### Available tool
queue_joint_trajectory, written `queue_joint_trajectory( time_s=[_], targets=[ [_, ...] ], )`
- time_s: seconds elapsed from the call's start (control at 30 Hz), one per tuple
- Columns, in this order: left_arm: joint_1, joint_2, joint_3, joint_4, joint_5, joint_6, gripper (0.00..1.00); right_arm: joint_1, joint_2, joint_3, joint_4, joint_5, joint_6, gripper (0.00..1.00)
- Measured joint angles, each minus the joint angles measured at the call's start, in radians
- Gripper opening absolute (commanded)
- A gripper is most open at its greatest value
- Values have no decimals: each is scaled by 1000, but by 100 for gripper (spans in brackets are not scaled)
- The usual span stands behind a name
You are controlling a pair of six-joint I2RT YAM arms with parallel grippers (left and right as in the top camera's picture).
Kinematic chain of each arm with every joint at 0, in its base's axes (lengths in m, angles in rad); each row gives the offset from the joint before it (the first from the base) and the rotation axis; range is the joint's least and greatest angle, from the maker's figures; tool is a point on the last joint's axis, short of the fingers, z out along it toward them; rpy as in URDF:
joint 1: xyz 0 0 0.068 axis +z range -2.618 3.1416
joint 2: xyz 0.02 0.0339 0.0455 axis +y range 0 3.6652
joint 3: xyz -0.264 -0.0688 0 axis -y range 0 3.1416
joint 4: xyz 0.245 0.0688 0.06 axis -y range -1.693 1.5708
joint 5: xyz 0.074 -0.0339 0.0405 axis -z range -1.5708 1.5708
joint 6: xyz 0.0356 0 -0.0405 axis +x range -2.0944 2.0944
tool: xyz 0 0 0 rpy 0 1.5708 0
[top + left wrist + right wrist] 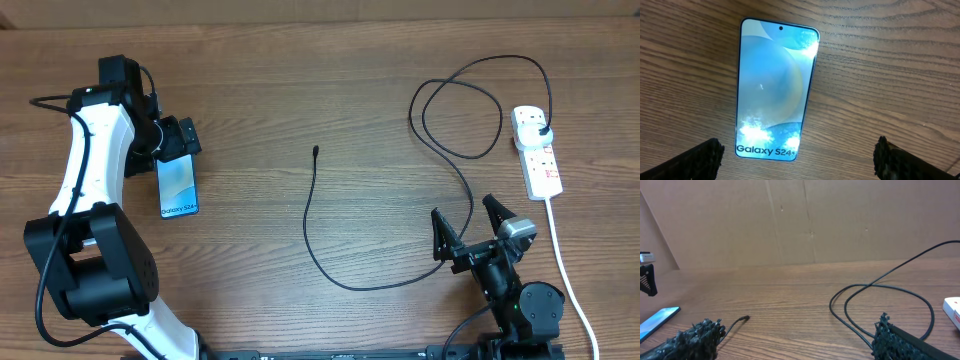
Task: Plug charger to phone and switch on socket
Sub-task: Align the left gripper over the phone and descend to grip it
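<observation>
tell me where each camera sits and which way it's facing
Overhead: above the table, looking straight down on phone, charger and socket; both arms show.
Left wrist: over the phone, facing down; left fingers at the bottom corners.
Right wrist: low, facing across the table to a cardboard wall; right fingers at the bottom.
Both wrist views share the phone.

Probably a robotics lab: wood-grain table, cardboard backdrop.

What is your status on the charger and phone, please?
Left gripper, right gripper open, empty. Left at phone. Charger tip loose mid-table, plug in socket. Nothing blocking.
</observation>
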Motion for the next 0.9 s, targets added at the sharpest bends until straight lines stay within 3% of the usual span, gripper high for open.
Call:
queue_joint_trajectory(
  time_s=[0.9],
  targets=[
    [0, 19, -35, 121, -66, 122, 99, 0, 0, 0, 0, 0, 0, 100]
  ],
)
